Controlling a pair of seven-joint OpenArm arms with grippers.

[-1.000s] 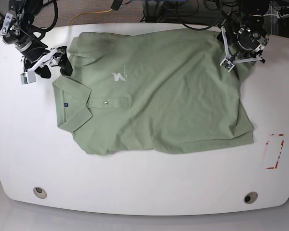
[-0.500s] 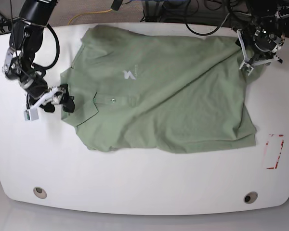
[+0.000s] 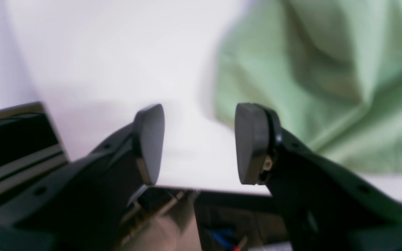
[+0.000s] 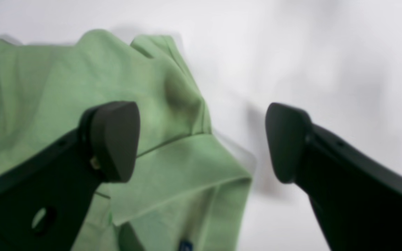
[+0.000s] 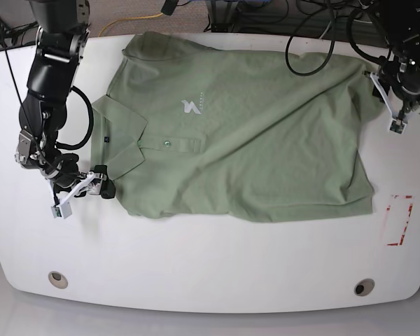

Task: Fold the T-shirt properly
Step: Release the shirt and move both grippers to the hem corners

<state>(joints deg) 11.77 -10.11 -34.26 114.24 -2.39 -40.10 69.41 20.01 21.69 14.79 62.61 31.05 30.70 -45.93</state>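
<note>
The pale sage-green T-shirt point(image 5: 252, 133) lies spread on the white table point(image 5: 210, 266), collar point(image 5: 115, 140) to the left, white logo point(image 5: 190, 106) up. My right gripper point(image 5: 84, 192) is open and empty, low over the table just left of the shirt's front-left corner. In the right wrist view its open gripper point(image 4: 201, 141) frames the collar fold point(image 4: 173, 157), with the dark blue tag point(image 4: 186, 245) below. My left gripper point(image 5: 395, 115) is open and empty beside the shirt's far right edge. In the left wrist view it point(image 3: 200, 143) hovers over bare table, with the shirt fabric point(image 3: 326, 87) to the right.
A red rectangular marking point(image 5: 399, 220) sits on the table at the right edge. Two round holes point(image 5: 57, 278) point(image 5: 364, 287) lie near the front edge. Cables and equipment crowd the space behind the table's back edge point(image 5: 266, 17).
My right gripper has swung from the back left down to the shirt's front-left corner. My left gripper has moved right, off the shirt's hem. The shirt has shifted and turned slightly.
</note>
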